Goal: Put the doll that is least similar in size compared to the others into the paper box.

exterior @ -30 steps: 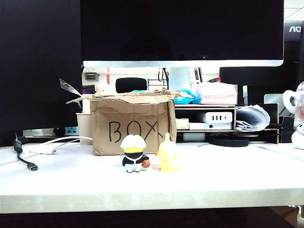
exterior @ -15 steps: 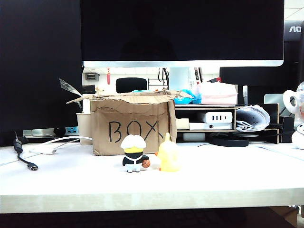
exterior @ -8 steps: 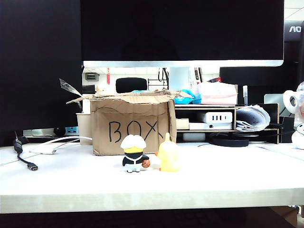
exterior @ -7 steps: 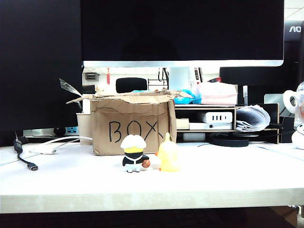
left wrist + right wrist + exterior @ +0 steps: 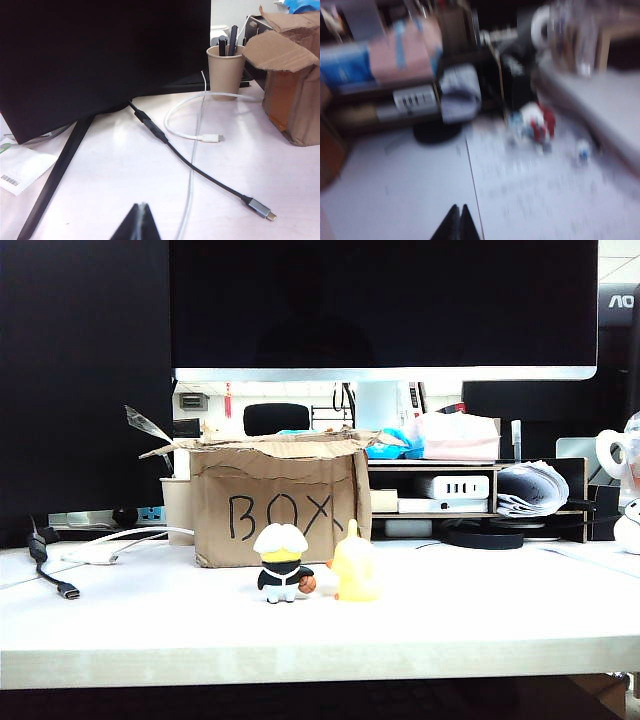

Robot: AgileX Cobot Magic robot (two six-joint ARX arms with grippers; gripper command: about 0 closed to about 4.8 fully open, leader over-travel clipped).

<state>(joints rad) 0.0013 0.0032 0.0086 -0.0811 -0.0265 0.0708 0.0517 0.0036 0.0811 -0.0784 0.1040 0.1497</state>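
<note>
- The left pincer (image 5: 140,222) has its two dark tips pressed together, and it holds nothing. It hangs over the white counter (image 5: 115,165) and does not show in the exterior view.
- Just past it a black cable (image 5: 200,172) with a silver plug lies on the counter, and a thin white cable (image 5: 192,135) crosses it.
- Farther on, a paper cup (image 5: 226,72) with pens in it stands beside the paper box (image 5: 292,105), next to the foot of a big dark screen (image 5: 100,55).
- The right pincer (image 5: 456,222) is also pressed together and empty. Its picture is very blurry.
- Far from that pincer, the doll (image 5: 535,125) shows as a white and red blur on the counter, near a dark shelf. I cannot tell if it stands or lies.
- In the exterior view, only a small white bit at the right edge of the counter may be the doll (image 5: 630,527). It is well apart from the paper box (image 5: 275,502).
- The paper box stands near the back edge, left of the middle. It is brown with torn flaps, and "BOX" is written on the front.
- Right in front of the box stand a small white-haired figure (image 5: 281,562) in black and a yellow duck figure (image 5: 353,565), side by side and nearly touching.
</note>
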